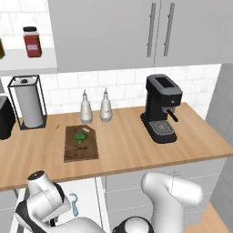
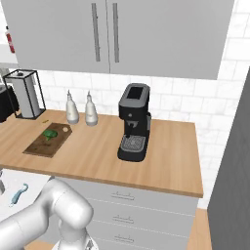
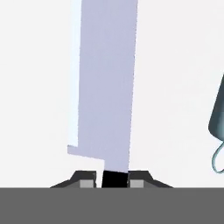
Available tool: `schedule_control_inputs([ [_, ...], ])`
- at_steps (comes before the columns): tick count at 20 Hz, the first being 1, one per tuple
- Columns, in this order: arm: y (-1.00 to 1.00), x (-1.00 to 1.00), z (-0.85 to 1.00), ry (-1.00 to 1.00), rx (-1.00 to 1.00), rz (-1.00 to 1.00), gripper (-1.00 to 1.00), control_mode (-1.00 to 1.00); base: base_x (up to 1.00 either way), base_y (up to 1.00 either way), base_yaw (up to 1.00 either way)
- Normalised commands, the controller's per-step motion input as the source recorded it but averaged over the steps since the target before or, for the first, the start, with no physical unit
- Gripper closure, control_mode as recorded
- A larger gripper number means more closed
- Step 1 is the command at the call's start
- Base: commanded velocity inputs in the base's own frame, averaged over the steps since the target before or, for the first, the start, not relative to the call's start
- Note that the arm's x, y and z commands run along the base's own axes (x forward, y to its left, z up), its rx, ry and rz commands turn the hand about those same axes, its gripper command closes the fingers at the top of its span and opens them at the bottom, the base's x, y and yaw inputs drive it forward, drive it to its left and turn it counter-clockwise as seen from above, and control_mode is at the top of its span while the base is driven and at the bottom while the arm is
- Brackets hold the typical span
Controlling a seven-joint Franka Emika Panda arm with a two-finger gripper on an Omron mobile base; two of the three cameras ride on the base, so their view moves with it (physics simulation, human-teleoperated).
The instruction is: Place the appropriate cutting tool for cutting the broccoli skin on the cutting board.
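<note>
Base views flank one counter (image 1: 136, 150); hand view (close) looks down.

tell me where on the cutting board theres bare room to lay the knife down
The broccoli sits near the slotted far end of the cutting board, so that end is crowded. The near half, toward the counter edge, is bare. Off the board, open counter lies between it and the coffee machine.

The broccoli (image 1: 81, 137) lies on the cutting board (image 1: 81, 150) beside two bottles (image 1: 95, 107).

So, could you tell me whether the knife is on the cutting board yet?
Not yet: the cutting board bears only the broccoli; the knife lies between the gripper fingertips.
</note>
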Motion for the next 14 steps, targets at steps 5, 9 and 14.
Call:
schedule_control_inputs([
  [5, -0.41, 0.00, 0.16, 0.17, 0.02, 0.37, 1.00, -1.00, 0.00, 0.00, 0.00],
  [9, -0.40, -0.02, 0.41, 0.19, 0.04, 0.36, 1.00, -1.00, 0.00, 0.00, 0.00],
  [14, -0.22, -0.39, 0.65, 0.18, 0.07, 0.31, 1.00, -1.00, 0.00, 0.00, 0.00],
])
